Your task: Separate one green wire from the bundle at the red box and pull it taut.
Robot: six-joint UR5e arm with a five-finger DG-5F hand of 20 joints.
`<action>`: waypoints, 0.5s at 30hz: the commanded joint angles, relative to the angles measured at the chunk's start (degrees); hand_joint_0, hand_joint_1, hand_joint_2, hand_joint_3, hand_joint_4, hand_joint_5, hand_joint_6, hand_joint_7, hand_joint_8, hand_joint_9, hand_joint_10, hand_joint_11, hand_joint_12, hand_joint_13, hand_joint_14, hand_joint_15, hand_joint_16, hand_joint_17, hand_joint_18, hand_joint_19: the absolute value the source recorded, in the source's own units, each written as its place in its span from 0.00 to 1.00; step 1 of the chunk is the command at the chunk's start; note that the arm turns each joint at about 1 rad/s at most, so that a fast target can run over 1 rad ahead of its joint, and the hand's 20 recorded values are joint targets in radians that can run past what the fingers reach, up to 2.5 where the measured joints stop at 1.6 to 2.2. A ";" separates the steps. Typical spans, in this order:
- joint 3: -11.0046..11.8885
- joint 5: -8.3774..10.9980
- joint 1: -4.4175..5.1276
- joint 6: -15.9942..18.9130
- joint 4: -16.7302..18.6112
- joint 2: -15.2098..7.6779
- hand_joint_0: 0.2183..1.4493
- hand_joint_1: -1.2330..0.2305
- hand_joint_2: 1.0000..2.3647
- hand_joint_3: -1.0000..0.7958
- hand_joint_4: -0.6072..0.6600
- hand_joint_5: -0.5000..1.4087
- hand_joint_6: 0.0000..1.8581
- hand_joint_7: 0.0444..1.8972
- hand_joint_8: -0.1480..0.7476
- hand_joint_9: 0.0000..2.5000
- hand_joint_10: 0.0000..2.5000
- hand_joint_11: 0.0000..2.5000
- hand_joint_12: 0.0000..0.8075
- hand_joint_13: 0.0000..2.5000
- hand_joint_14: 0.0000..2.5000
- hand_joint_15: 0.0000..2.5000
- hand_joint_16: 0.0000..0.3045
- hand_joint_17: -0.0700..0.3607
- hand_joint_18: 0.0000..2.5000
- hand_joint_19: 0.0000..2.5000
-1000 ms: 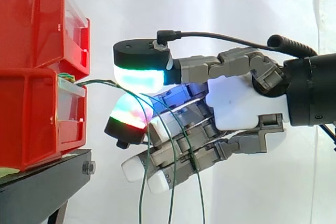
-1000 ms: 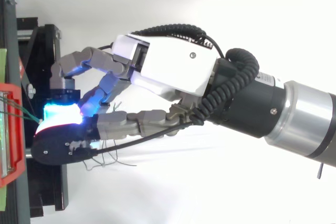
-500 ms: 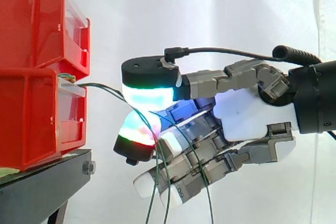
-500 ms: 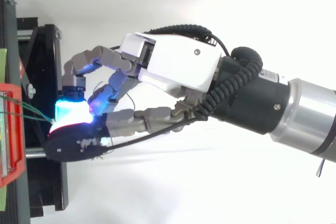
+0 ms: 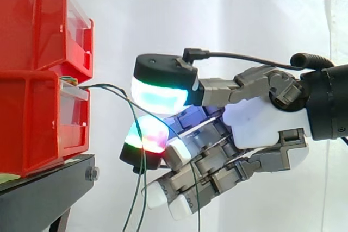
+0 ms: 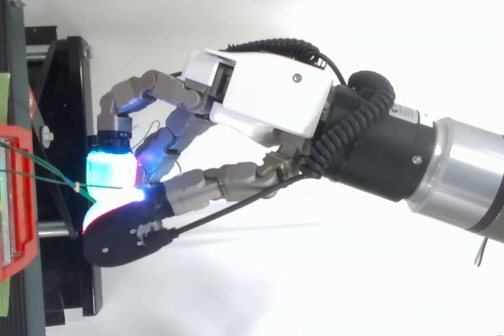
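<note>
Before the white curtain (image 5: 217, 14), at the red box (image 5: 32, 123) on the black stand (image 5: 43, 188): the hand (image 5: 261, 120) pinches a green wire (image 6: 110, 187).
The red box sits under a second red bin (image 5: 38, 20), both at the stand's right edge. The wire bundle (image 5: 68, 80) comes out at the box's clear front. From there the green wire runs in a shallow arc across the open gap to the hand, where two glowing fingertip pads (image 5: 160, 93) close on it, one above and one below. The other fingers curl underneath. More green strands (image 5: 197, 215) hang down past the hand toward the bottom of the side view. The hand is just clear of the box and stand, not touching either, with bare curtain above and below it. The top view shows the arm (image 6: 441, 171) reaching in from the right over a plain white surface.
</note>
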 commanded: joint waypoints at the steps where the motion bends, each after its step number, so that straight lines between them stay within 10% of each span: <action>1: 0.03 0.00 0.00 -0.08 -0.28 0.15 0.26 0.37 0.00 0.28 0.68 0.16 0.48 0.60 0.65 0.45 0.01 0.37 0.56 0.39 0.01 0.18 0.18 0.45 0.35 0.18; 15: 0.12 0.00 -0.09 -0.17 -1.78 0.85 0.31 0.37 0.01 0.44 0.64 0.17 0.48 0.67 0.64 0.46 0.01 0.36 0.54 0.40 0.01 0.19 0.17 0.43 0.36 0.18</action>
